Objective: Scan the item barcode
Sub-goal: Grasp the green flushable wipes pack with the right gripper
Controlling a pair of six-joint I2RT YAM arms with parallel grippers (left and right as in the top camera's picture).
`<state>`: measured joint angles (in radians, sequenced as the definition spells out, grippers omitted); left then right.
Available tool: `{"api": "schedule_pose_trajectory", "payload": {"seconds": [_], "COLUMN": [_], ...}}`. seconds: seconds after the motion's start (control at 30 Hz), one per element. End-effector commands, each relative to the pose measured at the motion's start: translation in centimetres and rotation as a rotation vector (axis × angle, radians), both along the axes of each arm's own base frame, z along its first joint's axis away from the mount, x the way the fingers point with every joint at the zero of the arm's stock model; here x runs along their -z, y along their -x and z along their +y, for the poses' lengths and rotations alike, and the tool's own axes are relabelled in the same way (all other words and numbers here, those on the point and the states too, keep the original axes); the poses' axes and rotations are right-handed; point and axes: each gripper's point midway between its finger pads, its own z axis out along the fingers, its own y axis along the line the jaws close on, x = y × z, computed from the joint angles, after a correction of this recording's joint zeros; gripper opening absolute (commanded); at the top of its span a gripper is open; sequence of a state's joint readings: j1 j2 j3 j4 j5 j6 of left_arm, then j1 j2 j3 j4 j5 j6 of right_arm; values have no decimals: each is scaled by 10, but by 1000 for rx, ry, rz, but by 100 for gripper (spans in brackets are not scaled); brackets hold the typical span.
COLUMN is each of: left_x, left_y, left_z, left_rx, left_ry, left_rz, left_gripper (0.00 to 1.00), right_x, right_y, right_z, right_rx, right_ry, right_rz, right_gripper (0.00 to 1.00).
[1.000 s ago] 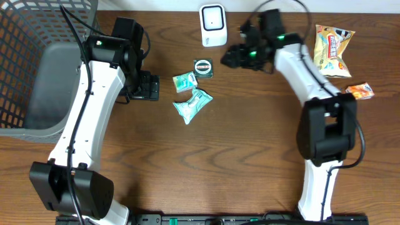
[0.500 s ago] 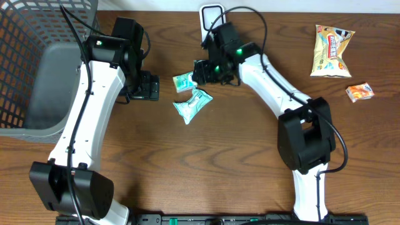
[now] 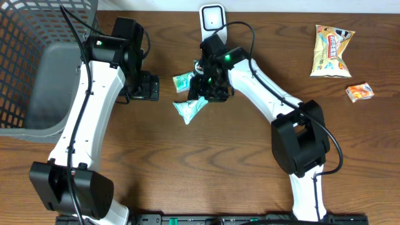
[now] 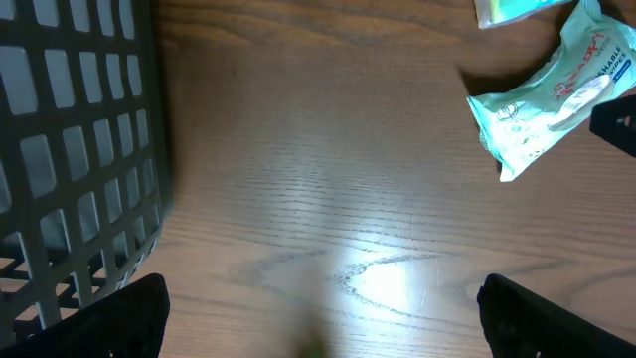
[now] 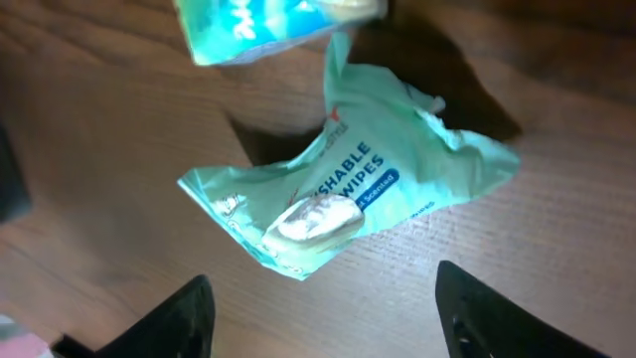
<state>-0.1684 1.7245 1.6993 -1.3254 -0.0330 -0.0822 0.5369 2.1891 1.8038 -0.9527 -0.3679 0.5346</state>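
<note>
A teal wipes pack (image 3: 189,108) (image 5: 348,194) lies crumpled on the wooden table. My right gripper (image 3: 205,92) (image 5: 333,328) hovers just over its back edge, open, nothing between its fingers (image 5: 189,318). A smaller teal packet (image 3: 182,81) (image 5: 263,25) lies just behind the pack. The white barcode scanner (image 3: 212,19) stands at the table's back edge. My left gripper (image 3: 150,86) (image 4: 318,333) hangs wide open and empty to the left of the packs. In its own view the wipes pack (image 4: 552,89) is at the upper right.
A dark grey mesh basket (image 3: 34,69) (image 4: 70,149) fills the back left corner. A yellow snack bag (image 3: 331,42) and a small orange packet (image 3: 359,92) lie at the back right. The right arm (image 3: 262,75) stretches across the table's middle.
The right arm has swung from the back right, near the snack bag, leftward and forward to above the teal wipes pack. The left arm has not moved.
</note>
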Motion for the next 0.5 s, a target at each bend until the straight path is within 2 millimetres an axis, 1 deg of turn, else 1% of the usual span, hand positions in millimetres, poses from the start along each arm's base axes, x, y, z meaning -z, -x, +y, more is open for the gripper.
{"api": "schedule_pose_trajectory", "payload": {"seconds": [0.0,0.07,0.1,0.23,0.33,0.47], "left_x": [1,1,1,1,1,1], "left_y": [0,0,0,0,0,0], "left_z": [4,4,4,4,4,4], "left_rx": [-15,-15,-15,-15,-15,-15], "left_ry": [-16,-16,-16,-16,-16,-16], "left_rz": [3,3,3,3,3,3], "left_gripper": [98,98,98,98,98,98], "right_x": [10,12,12,11,13,19], "right_y": [-5,-10,-12,-11,-13,-14], "right_z": [-9,-13,-12,-4,-5,-6], "right_rx": [203,301,311,310,374,432], "right_ry": [89,126,136,132,159,166], "right_rz": [33,24,6,-8,-17,0], "right_gripper": [70,75,76,75,76,73]}}
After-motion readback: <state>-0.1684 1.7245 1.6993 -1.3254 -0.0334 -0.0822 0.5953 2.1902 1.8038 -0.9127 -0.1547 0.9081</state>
